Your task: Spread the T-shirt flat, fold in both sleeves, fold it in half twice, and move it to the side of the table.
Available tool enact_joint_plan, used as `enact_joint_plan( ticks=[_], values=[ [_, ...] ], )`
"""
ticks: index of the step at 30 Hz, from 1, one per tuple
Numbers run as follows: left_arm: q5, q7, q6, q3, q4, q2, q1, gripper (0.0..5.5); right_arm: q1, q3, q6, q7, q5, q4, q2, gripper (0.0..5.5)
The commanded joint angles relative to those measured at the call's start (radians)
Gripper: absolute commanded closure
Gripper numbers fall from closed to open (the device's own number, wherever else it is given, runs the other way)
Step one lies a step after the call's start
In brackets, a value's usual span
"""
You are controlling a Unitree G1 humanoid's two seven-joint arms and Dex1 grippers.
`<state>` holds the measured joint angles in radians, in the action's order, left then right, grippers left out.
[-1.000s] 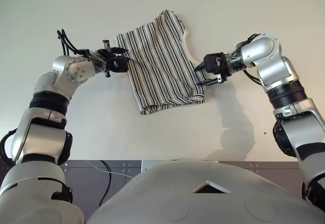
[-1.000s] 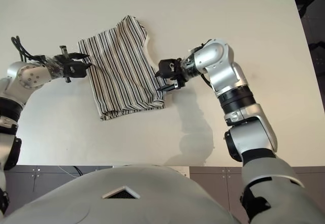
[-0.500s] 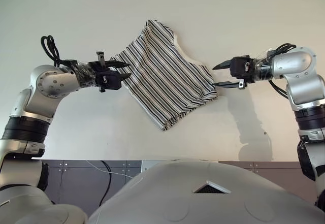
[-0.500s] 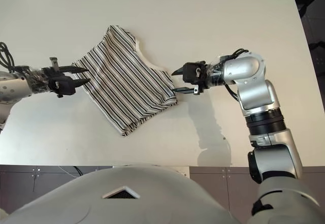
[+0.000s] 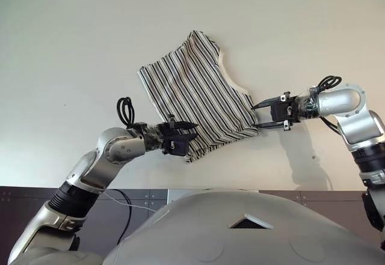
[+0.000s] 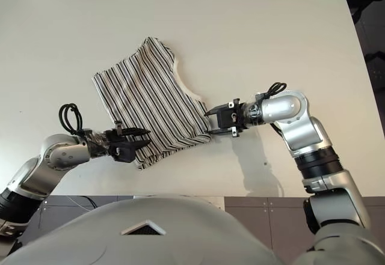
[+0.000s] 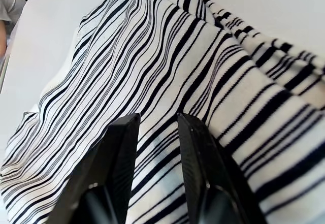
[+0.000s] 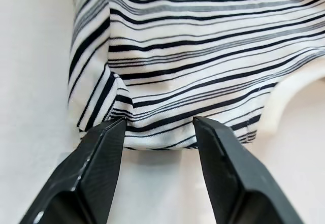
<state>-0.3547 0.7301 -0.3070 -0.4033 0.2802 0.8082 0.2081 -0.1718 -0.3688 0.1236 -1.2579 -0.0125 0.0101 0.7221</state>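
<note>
Left end effector [image 5: 191, 130] dropped to one T-shirt [image 5: 195, 94] corner.

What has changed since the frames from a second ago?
The folded T-shirt has turned on the table, so a corner now points toward the robot. The left gripper pulled back from the shirt's left edge to that near corner. The right gripper shifted rightward, keeping to the shirt's right corner. Unchanged: the shirt lies folded and the right gripper is open.
</note>
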Motion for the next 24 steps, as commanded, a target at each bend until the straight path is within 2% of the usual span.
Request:
enact_joint_plan(
  ticks=[1,6,9,11,14,17,20,22,24],
  values=[
    [-0.114,0.010,-0.096,-0.048,-0.100,0.083,0.048,4.12,0.010,0.014,-0.075,-0.029,0.036,-0.083,0.043,3.07],
    [-0.118,-0.029,-0.429,-0.020,-0.317,0.207,-0.085,4.12,0.017,0.044,-0.150,-0.032,0.078,-0.165,0.070,3.07],
    [-0.132,-0.038,-0.571,-0.022,-0.433,0.240,-0.185,4.12,0.001,0.075,-0.190,-0.026,0.105,-0.196,0.077,3.07],
    [-0.140,-0.046,-0.635,-0.025,-0.498,0.241,-0.244,4.12,-0.016,0.099,-0.198,-0.015,0.110,-0.191,0.084,3.07],
    [0.064,-0.010,-0.602,-0.002,-0.451,0.222,-0.276,4.12,0.004,0.160,-0.209,0.016,0.125,-0.189,0.105,3.07],
    [0.254,-0.021,-0.458,0.068,-0.280,0.212,-0.191,4.12,0.105,0.304,-0.279,0.066,0.203,-0.237,0.138,3.07],
    [0.338,-0.034,-0.381,0.179,-0.127,0.273,-0.055,4.12,0.248,0.429,-0.315,0.097,0.254,-0.282,0.163,3.07],
    [0.354,-0.025,-0.393,0.284,-0.080,0.330,0.109,4.12,0.338,0.485,-0.321,0.121,0.267,-0.319,0.165,3.07],
    [0.345,-0.020,-0.416,0.391,-0.059,0.350,0.288,4.12,0.375,0.489,-0.315,0.141,0.254,-0.346,0.164,3.07]
  ],
)
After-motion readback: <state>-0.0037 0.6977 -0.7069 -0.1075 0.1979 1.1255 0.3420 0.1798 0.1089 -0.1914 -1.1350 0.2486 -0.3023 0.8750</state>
